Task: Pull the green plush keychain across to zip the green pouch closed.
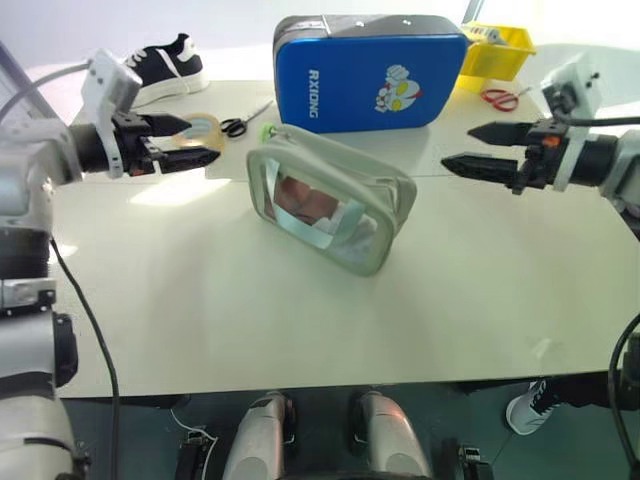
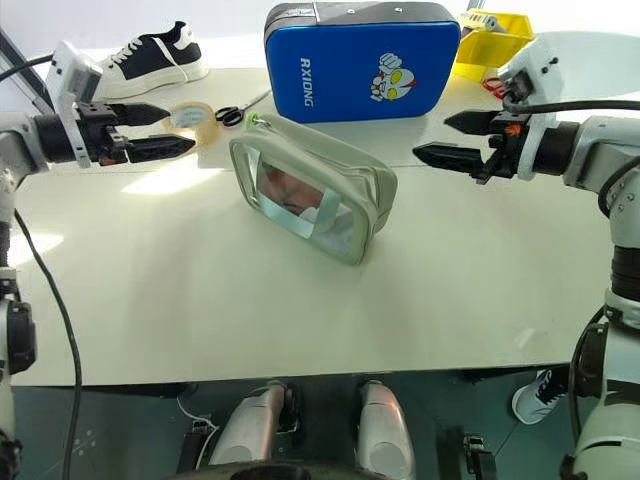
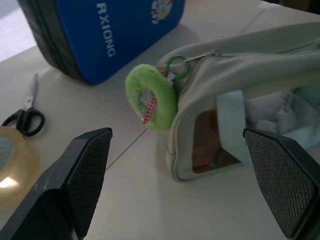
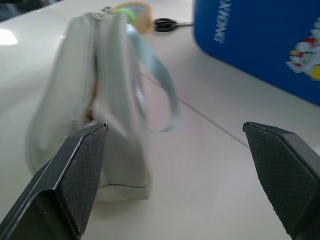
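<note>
The green pouch (image 1: 385, 205) stands on its side in the middle of the table, its clear window (image 1: 312, 208) showing pink-white contents. The green plush keychain (image 1: 268, 131) hangs from the zipper pull at the pouch's far left corner, seen close in the left wrist view (image 3: 151, 97). My left gripper (image 1: 203, 141) hovers open to the left of that corner, apart from it. My right gripper (image 1: 457, 146) hovers open to the right of the pouch, pointing at its other end (image 4: 107, 100). Neither holds anything.
A blue hard case (image 1: 370, 70) stands right behind the pouch. Black scissors (image 1: 235, 126) and a tape roll (image 1: 200, 128) lie by the left gripper. Red scissors (image 1: 500, 98) and a yellow bin (image 1: 495, 48) sit at the back right, a shoe (image 1: 160, 65) at the back left.
</note>
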`<control>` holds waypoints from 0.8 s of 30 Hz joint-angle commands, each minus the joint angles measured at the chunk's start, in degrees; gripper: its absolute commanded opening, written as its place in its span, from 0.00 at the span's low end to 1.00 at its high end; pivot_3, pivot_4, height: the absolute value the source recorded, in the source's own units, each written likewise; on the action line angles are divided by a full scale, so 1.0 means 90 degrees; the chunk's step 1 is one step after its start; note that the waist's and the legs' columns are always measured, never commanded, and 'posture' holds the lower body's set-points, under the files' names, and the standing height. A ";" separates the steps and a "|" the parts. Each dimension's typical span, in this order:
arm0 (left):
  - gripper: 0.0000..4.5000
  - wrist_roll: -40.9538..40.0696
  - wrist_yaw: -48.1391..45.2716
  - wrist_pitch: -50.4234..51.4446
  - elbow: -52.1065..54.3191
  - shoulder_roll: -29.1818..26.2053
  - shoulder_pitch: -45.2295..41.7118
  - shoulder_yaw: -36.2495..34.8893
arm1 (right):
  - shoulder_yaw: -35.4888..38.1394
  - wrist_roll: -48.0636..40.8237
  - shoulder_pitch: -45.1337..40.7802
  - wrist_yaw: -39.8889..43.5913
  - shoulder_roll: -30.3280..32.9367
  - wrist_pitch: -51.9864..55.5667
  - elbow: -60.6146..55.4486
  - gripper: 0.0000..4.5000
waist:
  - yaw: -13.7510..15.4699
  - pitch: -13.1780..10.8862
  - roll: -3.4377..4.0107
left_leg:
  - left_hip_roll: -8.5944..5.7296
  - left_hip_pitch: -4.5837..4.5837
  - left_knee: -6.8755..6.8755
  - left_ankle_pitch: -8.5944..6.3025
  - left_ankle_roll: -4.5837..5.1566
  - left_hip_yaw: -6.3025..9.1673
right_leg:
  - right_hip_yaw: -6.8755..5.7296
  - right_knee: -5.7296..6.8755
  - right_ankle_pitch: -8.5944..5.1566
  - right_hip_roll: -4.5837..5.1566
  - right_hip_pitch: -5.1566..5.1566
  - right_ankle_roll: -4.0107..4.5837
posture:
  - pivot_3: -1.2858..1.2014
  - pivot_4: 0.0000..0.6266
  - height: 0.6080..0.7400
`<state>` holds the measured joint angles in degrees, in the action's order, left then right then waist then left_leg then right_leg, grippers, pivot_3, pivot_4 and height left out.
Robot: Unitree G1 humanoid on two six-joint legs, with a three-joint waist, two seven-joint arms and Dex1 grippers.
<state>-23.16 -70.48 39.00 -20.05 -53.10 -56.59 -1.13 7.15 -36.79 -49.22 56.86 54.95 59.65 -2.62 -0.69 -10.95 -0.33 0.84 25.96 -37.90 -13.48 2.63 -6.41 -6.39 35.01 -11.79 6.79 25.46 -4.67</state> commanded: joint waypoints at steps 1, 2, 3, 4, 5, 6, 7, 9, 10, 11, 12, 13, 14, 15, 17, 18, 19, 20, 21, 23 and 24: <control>1.00 0.0021 -0.0261 -0.0171 0.0083 -0.0163 -0.0178 -0.0070 | 0.0239 -0.0375 -0.0073 -0.0200 -0.0018 0.0354 -0.0688 1.00 | 0.0003 0.0000 0.0000 | 0.0000 0.0000 0.0000 0.0000 0.0000 0.0000 | 0.0000 0.0000 0.0000 0.0001 -0.0001 0.0000 | 0.52 0.24 1.00; 1.00 0.0069 -0.0173 -0.0192 0.0038 -0.0127 -0.0211 -0.0092 | 0.0276 -0.0433 -0.0043 -0.0317 -0.0084 0.0438 -0.0814 1.00 | 0.0010 0.0000 0.0000 | 0.0000 0.0000 -0.0001 0.0000 -0.0001 0.0000 | 0.0000 0.0000 0.0000 0.0002 -0.0001 0.0000 | 0.52 0.24 1.00; 1.00 0.0065 -0.0141 -0.0161 0.0004 -0.0094 -0.0243 -0.0115 | 0.0306 -0.0495 0.0003 -0.0402 -0.0131 0.0493 -0.0942 1.00 | 0.0017 0.0000 -0.0001 | 0.0000 0.0001 -0.0003 -0.0007 -0.0012 0.0001 | 0.0001 0.0000 0.0000 0.0003 -0.0001 0.0002 | 0.52 0.24 1.00; 1.00 0.0075 -0.0145 -0.0198 0.0007 -0.0080 -0.0245 -0.0117 | 0.0322 -0.0530 0.0039 -0.0449 -0.0149 0.0515 -0.1020 1.00 | 0.0027 0.0000 -0.0001 | 0.0000 0.0004 -0.0007 -0.0008 -0.0014 0.0003 | 0.0000 -0.0001 -0.0001 0.0004 -0.0001 0.0003 | 0.52 0.24 1.00; 1.00 0.0091 -0.0141 -0.0240 0.0022 -0.0071 -0.0232 -0.0113 | 0.0332 -0.0553 0.0071 -0.0485 -0.0155 0.0530 -0.1076 1.00 | 0.0032 0.0000 -0.0001 | 0.0000 0.0006 -0.0010 -0.0009 -0.0015 0.0003 | 0.0001 -0.0001 -0.0001 0.0004 -0.0001 0.0003 | 0.52 0.24 1.00; 1.00 0.0119 -0.0099 -0.0249 0.0025 -0.0053 -0.0226 -0.0100 | 0.0336 -0.0572 0.0095 -0.0506 -0.0149 0.0528 -0.1110 1.00 | 0.0033 0.0000 -0.0001 | -0.0002 0.0008 -0.0012 -0.0010 -0.0015 0.0003 | 0.0000 -0.0004 -0.0002 0.0006 -0.0001 0.0004 | 0.52 0.24 1.00; 1.00 0.0149 -0.0074 -0.0270 0.0007 -0.0039 -0.0228 -0.0090 | 0.0333 -0.0592 0.0096 -0.0533 -0.0150 0.0534 -0.1123 1.00 | 0.0030 0.0000 -0.0001 | -0.0003 0.0009 -0.0012 -0.0010 -0.0014 0.0003 | 0.0000 -0.0005 -0.0002 0.0007 -0.0001 0.0004 | 0.52 0.24 1.00; 1.00 0.0187 -0.0069 -0.0298 -0.0016 -0.0024 -0.0236 -0.0082 | 0.0301 -0.0614 0.0084 -0.0557 -0.0137 0.0502 -0.1152 1.00 | 0.0025 0.0000 -0.0001 | -0.0005 0.0010 -0.0014 -0.0011 -0.0012 0.0003 | 0.0000 -0.0006 -0.0001 0.0008 -0.0001 0.0004 | 0.52 0.24 1.00; 1.00 0.0211 -0.0086 -0.0332 -0.0030 -0.0021 -0.0251 -0.0075 | 0.0264 -0.0602 0.0050 -0.0566 -0.0142 0.0459 -0.1154 1.00 | 0.0021 0.0000 -0.0001 | -0.0005 0.0010 -0.0014 -0.0011 -0.0011 0.0003 | 0.0000 -0.0005 -0.0001 0.0008 -0.0001 0.0004 | 0.52 0.24 1.00; 1.00 0.0216 -0.0106 -0.0351 -0.0033 -0.0026 -0.0273 -0.0079 | 0.0213 -0.0602 -0.0025 -0.0598 -0.0190 0.0441 -0.1157 1.00 | 0.0015 0.0000 -0.0001 | -0.0004 0.0010 -0.0014 -0.0009 -0.0010 0.0003 | 0.0000 -0.0005 -0.0001 0.0006 0.0000 0.0004 | 0.52 0.24 1.00; 1.00 0.0225 -0.0118 -0.0373 -0.0031 -0.0029 -0.0308 -0.0076 | 0.0153 -0.0602 -0.0110 -0.0629 -0.0259 0.0416 -0.1160 1.00 | 0.0011 0.0000 -0.0001 | -0.0004 0.0010 -0.0014 -0.0007 -0.0006 0.0003 | 0.0000 -0.0003 0.0000 0.0005 0.0000 0.0003 | 0.52 0.24 1.00; 1.00 0.0212 -0.0154 -0.0359 0.0002 -0.0036 -0.0364 -0.0071 | 0.0061 -0.0600 -0.0247 -0.0710 -0.0389 0.0418 -0.1158 1.00 | 0.0008 0.0000 -0.0001 | -0.0003 0.0010 -0.0014 -0.0003 0.0000 0.0003 | 0.0000 -0.0002 0.0000 0.0003 0.0000 0.0001 | 0.52 0.24 1.00; 1.00 0.0200 -0.0194 -0.0334 0.0044 -0.0043 -0.0423 -0.0058 | -0.0035 -0.0597 -0.0387 -0.0781 -0.0519 0.0427 -0.1145 1.00 | -0.0008 -0.0001 -0.0002 | -0.0003 0.0010 -0.0014 -0.0001 0.0003 0.0002 | 0.0000 0.0000 0.0001 0.0003 0.0001 0.0000 | 0.52 0.24 1.00; 1.00 0.0191 -0.0277 -0.0326 0.0129 -0.0071 -0.0490 -0.0028 | -0.0157 -0.0601 -0.0557 -0.0826 -0.0674 0.0440 -0.1140 1.00 | -0.0016 -0.0001 -0.0002 | -0.0003 0.0011 -0.0015 0.0000 0.0002 0.0002 | 0.0000 0.0004 0.0003 0.0001 0.0003 -0.0003 | 0.52 0.24 1.00; 1.00 0.0235 -0.0419 -0.0410 0.0301 -0.0127 -0.0593 0.0045 | -0.0389 -0.0536 -0.0842 -0.0891 -0.0909 0.0446 -0.1103 1.00 | -0.0021 -0.0001 -0.0002 | 0.0000 0.0011 -0.0015 0.0002 0.0001 0.0002 | 0.0000 0.0008 0.0012 -0.0003 0.0006 -0.0019 | 0.52 0.24 1.00; 1.00 0.0255 -0.0470 -0.0419 0.0420 -0.0138 -0.0658 0.0088 | -0.0509 -0.0477 -0.0976 -0.0920 -0.1006 0.0450 -0.1044 1.00 | -0.0013 -0.0001 -0.0002 | 0.0000 0.0011 -0.0015 0.0002 0.0001 0.0002 | 0.0000 0.0009 0.0012 -0.0004 0.0006 -0.0019 | 0.52 0.24 1.00; 1.00 0.0153 -0.0560 -0.0292 0.0626 -0.0149 -0.0729 0.0083 | -0.0638 -0.0450 -0.1116 -0.0957 -0.1138 0.0484 -0.0998 1.00 | -0.0011 -0.0001 -0.0002 | 0.0000 0.0011 -0.0015 0.0002 0.0002 0.0002 | 0.0000 0.0011 0.0012 -0.0004 0.0006 -0.0019 | 0.52 0.24 1.00; 1.00 0.0030 -0.0633 -0.0132 0.0831 -0.0143 -0.0791 0.0071 | -0.0754 -0.0410 -0.1215 -0.0988 -0.1246 0.0488 -0.0957 1.00 | -0.0012 -0.0001 -0.0002 | 0.0000 0.0011 -0.0016 0.0002 0.0002 0.0002 | 0.0000 0.0010 0.0012 -0.0005 0.0007 -0.0019 | 0.52 0.24 1.00; 1.00 -0.0129 -0.0719 0.0067 0.1099 -0.0142 -0.0811 0.0060 | -0.0898 -0.0352 -0.1258 -0.1021 -0.1354 0.0469 -0.0953 1.00 | -0.0002 -0.0001 -0.0002 | -0.0001 0.0011 -0.0015 0.0002 0.0002 0.0002 | 0.0000 0.0010 0.0012 -0.0005 0.0007 -0.0019 | 0.52 0.24 1.00; 1.00 -0.0385 -0.0849 0.0334 0.1624 -0.0146 -0.0728 0.0065 | -0.1192 -0.0159 -0.1268 -0.1091 -0.1532 0.0357 -0.0903 1.00 | 0.0016 0.0000 -0.0004 | -0.0003 0.0014 -0.0017 0.0001 0.0004 0.0002 | 0.0000 0.0010 0.0012 -0.0005 0.0005 -0.0019 | 0.52 0.24 1.00; 1.00 -0.0477 -0.0898 0.0416 0.1880 -0.0158 -0.0647 0.0082 | -0.1304 -0.0030 -0.1284 -0.1207 -0.1648 0.0319 -0.0803 1.00 | 0.0013 0.0000 -0.0004 | -0.0004 0.0015 -0.0019 0.0001 0.0006 0.0002 | -0.0001 0.0009 0.0012 -0.0005 0.0002 -0.0020 | 0.52 0.24 1.00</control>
<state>-25.07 -77.50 41.27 -7.93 -53.53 -61.82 0.32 -3.96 -39.04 -59.65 47.35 40.88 63.76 -10.51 -0.57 -10.95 -0.37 0.78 26.11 -38.11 -13.48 2.71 -6.40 -6.40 35.10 -11.68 6.73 25.48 -4.85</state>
